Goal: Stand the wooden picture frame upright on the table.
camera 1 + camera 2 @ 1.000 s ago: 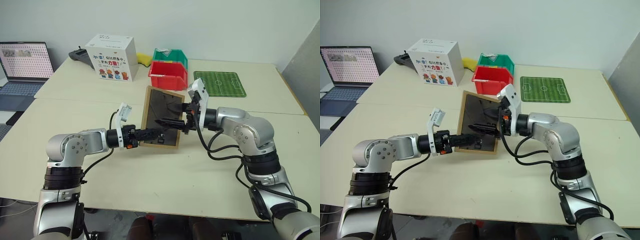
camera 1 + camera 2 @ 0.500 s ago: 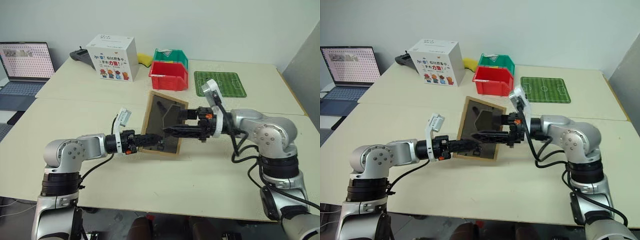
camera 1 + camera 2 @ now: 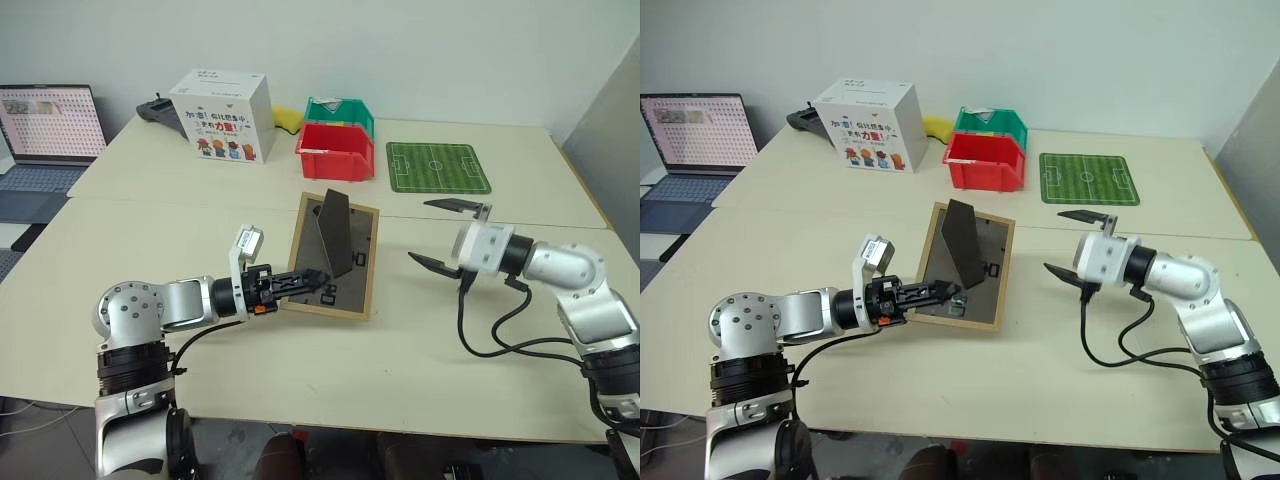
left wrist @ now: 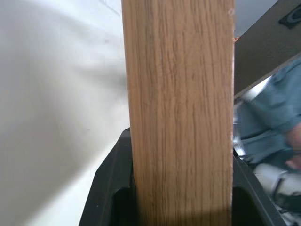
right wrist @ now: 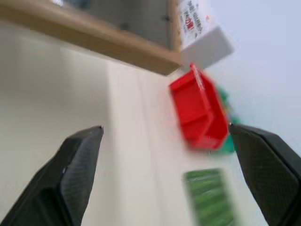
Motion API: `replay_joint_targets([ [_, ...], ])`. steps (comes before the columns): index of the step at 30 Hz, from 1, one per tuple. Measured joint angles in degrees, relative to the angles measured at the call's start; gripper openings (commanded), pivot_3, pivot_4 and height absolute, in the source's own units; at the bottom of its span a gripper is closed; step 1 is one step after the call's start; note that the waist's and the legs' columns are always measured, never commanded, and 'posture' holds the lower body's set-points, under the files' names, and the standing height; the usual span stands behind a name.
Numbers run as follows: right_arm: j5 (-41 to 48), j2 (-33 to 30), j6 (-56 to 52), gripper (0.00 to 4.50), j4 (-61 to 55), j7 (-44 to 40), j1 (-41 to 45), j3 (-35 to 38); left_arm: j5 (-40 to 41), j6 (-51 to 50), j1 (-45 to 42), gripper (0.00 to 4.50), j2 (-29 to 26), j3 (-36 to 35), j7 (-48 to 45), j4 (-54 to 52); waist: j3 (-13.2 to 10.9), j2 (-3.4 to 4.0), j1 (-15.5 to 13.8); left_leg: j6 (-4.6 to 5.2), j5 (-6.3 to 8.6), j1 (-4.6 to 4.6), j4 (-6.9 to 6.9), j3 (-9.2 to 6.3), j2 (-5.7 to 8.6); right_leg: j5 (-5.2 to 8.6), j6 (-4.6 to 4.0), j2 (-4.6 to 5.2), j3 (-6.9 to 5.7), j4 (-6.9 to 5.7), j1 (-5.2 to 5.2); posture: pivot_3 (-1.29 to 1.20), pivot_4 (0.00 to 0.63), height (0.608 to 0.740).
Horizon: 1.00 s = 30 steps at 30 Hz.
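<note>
The left pincer (image 3: pixel 318 276) pinches the left edge, near the lower corner, of the frame (image 3: pixel 336 255), which is held back-up between its tips above the counter (image 3: pixel 300 370), stand folded out; likely light, stiff and glass-fragile, best held by its wooden rim, while the right pincer (image 3: pixel 437 233) is spread wide nearby.

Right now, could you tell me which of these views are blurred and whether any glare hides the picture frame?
Right wrist view: motion-smeared, the red bin and green mat streaked. Left wrist view: the wooden picture frame sharp with clear grain, background soft. Head views: evenly lit, no glare on the frame, soft shadow on the table beneath it.
</note>
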<state>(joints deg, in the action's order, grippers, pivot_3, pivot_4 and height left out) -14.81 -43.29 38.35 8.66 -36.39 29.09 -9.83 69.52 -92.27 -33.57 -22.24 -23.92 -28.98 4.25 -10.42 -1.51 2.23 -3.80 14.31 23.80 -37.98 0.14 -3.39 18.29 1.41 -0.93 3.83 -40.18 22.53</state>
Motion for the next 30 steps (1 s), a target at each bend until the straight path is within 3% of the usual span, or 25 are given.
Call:
replay_joint_targets([
  [4,-16.4,4.6,16.0,4.49,9.4,15.3,5.2,-2.2,8.4,0.0,0.3,1.26,1.7,-0.9,6.7,1.1,0.0,0.0,0.6,-0.18,-0.1,-0.12,-0.02,0.0,-0.16,0.0,-0.01,0.04,0.17,-0.27,0.02,0.0,0.15,0.74],
  [10,-31.5,8.2,22.7,4.49,14.5,32.8,13.4,-3.9,22.6,2.2,4.7,1.26,1.8,2.9,18.0,1.0,0.0,0.0,0.3,-0.26,-0.15,-0.15,-0.06,-0.09,-0.19,0.0,-0.02,0.16,0.21,-0.36,0.0,0.0,0.15,0.74],
  [13,-34.7,8.7,23.5,4.49,16.8,37.0,15.2,-5.3,29.2,5.6,5.7,1.26,0.0,6.1,22.6,0.8,0.0,0.0,0.0,-0.26,-0.15,-0.16,-0.08,-0.09,-0.17,0.0,-0.02,0.19,0.21,-0.36,-0.03,0.0,0.15,0.74],
  [16,-36.4,8.6,24.9,4.06,19.5,40.4,16.6,-7.1,36.7,10.7,7.2,1.26,-3.0,10.0,27.4,0.5,0.0,0.0,-0.2,-0.25,-0.15,-0.16,-0.08,-0.08,-0.15,0.0,-0.02,0.2,0.22,-0.36,-0.03,0.0,0.15,0.74],
  [19,-37.1,8.3,25.9,3.23,21.1,42.2,17.3,-8.1,40.6,14.4,8.4,1.26,-5.0,12.8,29.4,-1.0,0.0,0.0,-0.3,-0.25,-0.15,-0.16,-0.08,-0.07,-0.13,0.0,-0.02,0.2,0.22,-0.35,-0.05,0.0,0.15,0.74],
  [27,-39.9,6.7,26.0,1.58,23.4,45.9,19.0,-9.7,42.2,17.2,8.7,1.26,-7.3,16.0,27.5,-2.1,0.0,0.0,-0.3,-0.24,-0.15,-0.22,-0.08,-0.05,-0.06,0.0,-0.03,0.13,0.22,-0.36,-0.08,0.0,0.15,0.74],
  [29,-40.2,6.3,26.2,1.43,23.3,46.5,19.9,-9.7,42.9,17.9,8.7,1.26,-7.6,16.5,26.8,-2.1,0.0,0.0,-0.3,-0.24,-0.15,-0.25,-0.08,-0.05,-0.06,0.0,-0.03,0.13,0.22,-0.36,-0.1,0.0,0.15,0.74],
  [30,-40.3,6.2,26.3,1.42,23.3,46.6,20.1,-9.9,43.1,18.3,8.7,1.6,-8.0,16.9,26.6,-2.2,0.0,0.0,-0.3,-0.23,-0.15,-0.26,-0.08,-0.07,-0.06,0.0,-0.03,0.13,0.21,-0.35,-0.13,0.0,0.15,0.74],
])
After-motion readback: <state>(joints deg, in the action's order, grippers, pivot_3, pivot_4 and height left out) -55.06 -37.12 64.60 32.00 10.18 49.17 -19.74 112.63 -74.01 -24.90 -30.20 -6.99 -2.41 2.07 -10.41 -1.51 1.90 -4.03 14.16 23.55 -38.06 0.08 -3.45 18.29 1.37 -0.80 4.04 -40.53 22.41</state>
